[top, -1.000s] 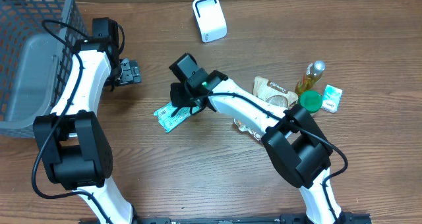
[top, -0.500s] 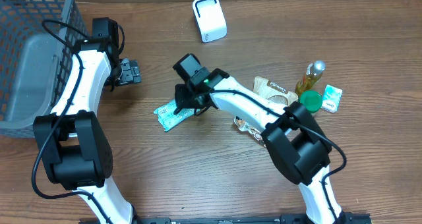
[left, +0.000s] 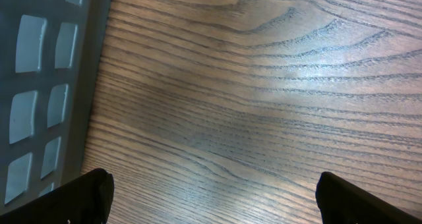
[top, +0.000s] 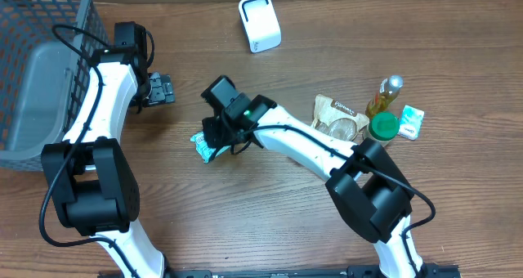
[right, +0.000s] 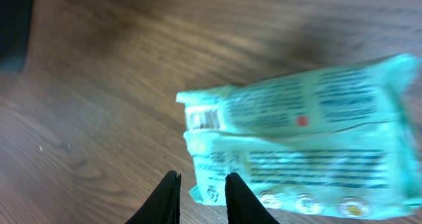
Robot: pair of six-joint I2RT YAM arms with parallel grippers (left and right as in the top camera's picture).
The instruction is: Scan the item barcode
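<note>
The mint-green packet (right: 297,145) lies flat on the bench (top: 245,229), left of centre from overhead. On my right wrist feed I can see its barcode (right: 203,118) on a white patch at the left end, a small red mark and lines of dark print, all too blurred to read. The right gripper (right: 201,184) sits over the packet's upper right end, seen from overhead, with its fingers only narrowly apart; I cannot tell whether they pinch the wrapper. A white scanner (top: 260,23) stands well apart at the far edge. To the right are a brown pouch (top: 339,114) with lettering I can't make out, a bottle (top: 386,94), a green lid (top: 384,127) and a small green-and-white box (top: 411,121). The left gripper (top: 159,90) is spread wide with nothing in it, beside the grey basket (top: 33,65).
</note>
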